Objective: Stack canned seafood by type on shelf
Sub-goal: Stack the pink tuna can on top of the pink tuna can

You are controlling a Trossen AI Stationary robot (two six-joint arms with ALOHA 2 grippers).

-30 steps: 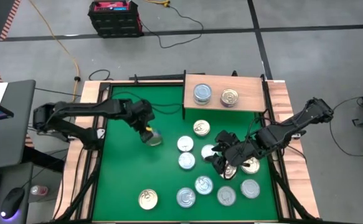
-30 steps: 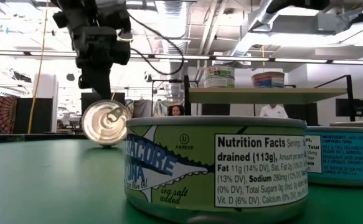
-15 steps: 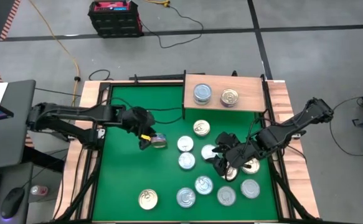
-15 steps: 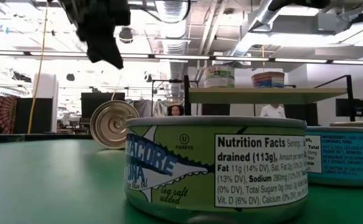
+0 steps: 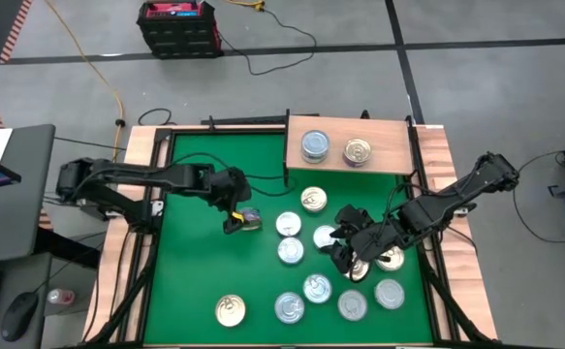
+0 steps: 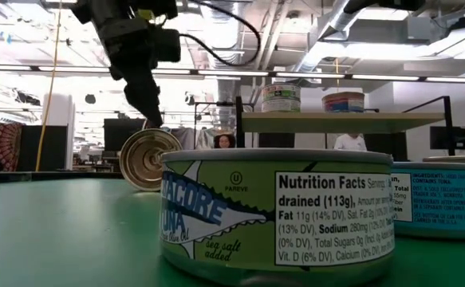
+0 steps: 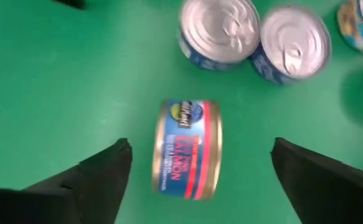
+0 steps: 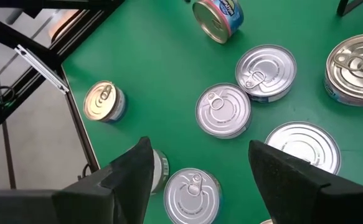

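Salmon tin (image 7: pixel 186 149) lies on its edge on the green table (image 5: pixel 195 271), and my left gripper (image 5: pixel 235 215) hangs right over it with its fingers (image 7: pixel 100 171) spread wide to either side, touching nothing that I can see. In my left wrist view the tin's blue and red label faces up between the two fingers, clear of both. From the low view the same tin (image 6: pixel 146 159) stands on its rim with its gold lid toward the camera, the left arm coming down from above it. In the high view it sits left of the main cluster of cans, just beside the gripper.

My right gripper (image 5: pixel 345 247) waits high over the cluster on the right half of the table, fingers (image 8: pixel 131 174) apart and holding nothing; silver-lidded cans (image 8: pixel 223 110) lie flat on the green beyond them.

On the shelf (image 5: pixel 389 150) at the far edge of the table I see two tins side by side: a silver-blue one (image 5: pixel 314 145) on the left and a gold one (image 5: pixel 358 151) on the right. Close to the low camera a green-labelled albacore tuna can (image 6: pixel 276 211) fills the foreground. One gold-lidded can (image 5: pixel 230 309) sits alone near the front left of the table.
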